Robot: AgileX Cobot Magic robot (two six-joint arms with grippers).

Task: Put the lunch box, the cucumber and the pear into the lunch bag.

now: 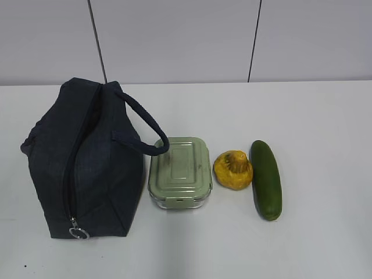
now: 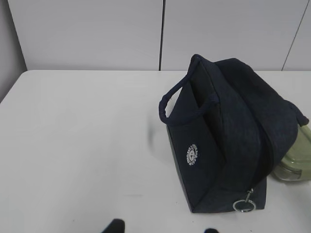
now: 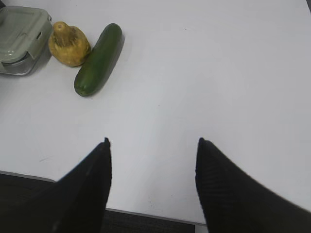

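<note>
The bag [image 1: 87, 168] stands unzipped on the tabletop [image 1: 325, 116]. Right of the bag sit the box [image 1: 179, 171], pear [image 1: 232, 170] and cucumber [image 1: 266, 179], pointing front to back. The right claw [image 3: 153, 145], open and empty, is nearer them. The left claw [image 2: 160, 228] barely shows, empty.

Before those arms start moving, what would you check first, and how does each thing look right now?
1. Lunch bag open to take things: ok, its zipper looks undone, ring pull at the near end.
2. Lunch box lid on: ok.
3. Pear and cucumber lying free on the table: ok, side by side right of the box; whether they touch, cannot tell.
4. Right gripper empty and open: ok, nothing between its fingers.
5. Left gripper empty: cannot tell, only its fingertips show at the frame's bottom edge.
</note>
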